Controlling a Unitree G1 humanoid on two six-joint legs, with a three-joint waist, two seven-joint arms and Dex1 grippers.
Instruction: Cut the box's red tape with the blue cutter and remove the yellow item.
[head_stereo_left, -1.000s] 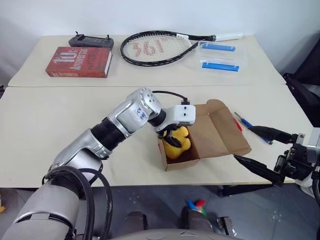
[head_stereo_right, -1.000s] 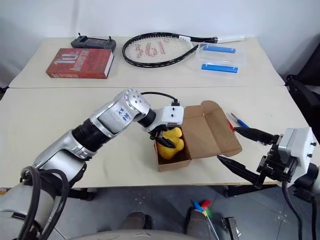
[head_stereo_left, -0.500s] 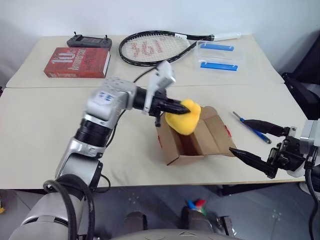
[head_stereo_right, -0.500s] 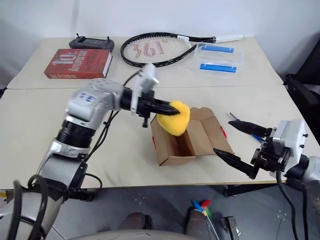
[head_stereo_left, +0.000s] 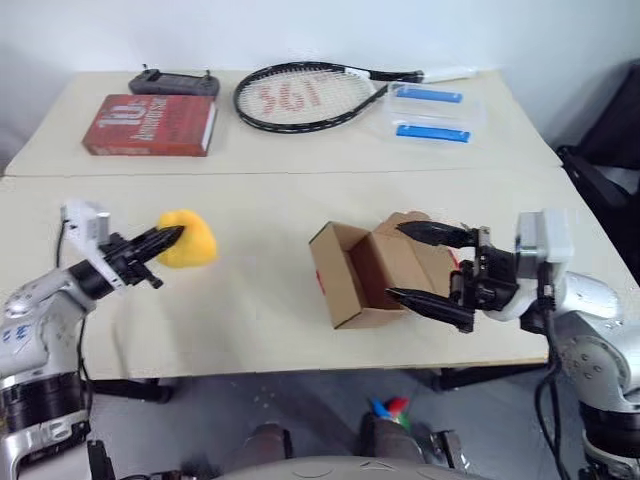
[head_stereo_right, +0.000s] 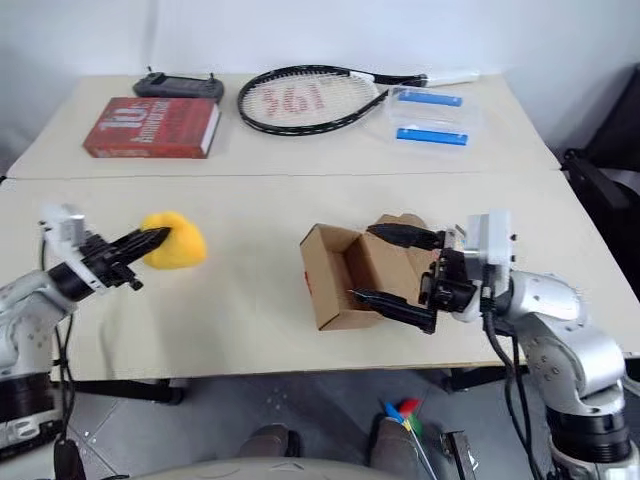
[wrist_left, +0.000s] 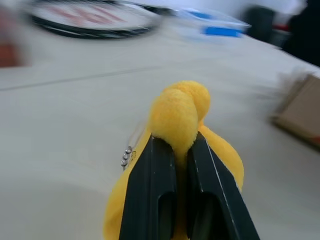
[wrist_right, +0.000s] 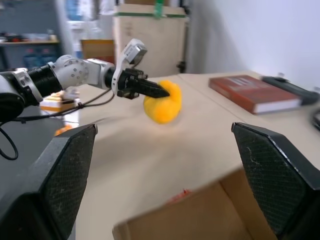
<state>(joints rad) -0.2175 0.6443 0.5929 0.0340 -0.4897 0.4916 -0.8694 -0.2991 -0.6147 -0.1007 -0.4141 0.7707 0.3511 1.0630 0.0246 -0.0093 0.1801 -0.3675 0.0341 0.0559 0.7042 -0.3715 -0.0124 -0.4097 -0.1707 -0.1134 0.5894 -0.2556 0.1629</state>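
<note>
The yellow item (head_stereo_left: 190, 240), a soft rounded lump, is out of the box and over the left part of the table. My left gripper (head_stereo_left: 168, 238) is shut on it, and its black fingers (wrist_left: 155, 195) pinch the plush. The brown box (head_stereo_left: 350, 275) stands open at mid-table, with a bit of red tape (head_stereo_left: 320, 283) on its left wall. My right gripper (head_stereo_left: 394, 260) is open, with one finger above and one below the box's open flaps. I cannot tell whether it touches them. The blue cutter is hidden.
At the back of the table lie a red book (head_stereo_left: 150, 123), a black controller (head_stereo_left: 170, 82), a tennis racket (head_stereo_left: 300, 97) and clear containers with blue strips (head_stereo_left: 430, 115). A seam (head_stereo_left: 300, 172) crosses the table between them and the box.
My left arm has swung far to the left, carrying the yellow item up out of the box. My right gripper, still open, has moved left to the box's flaps.
</note>
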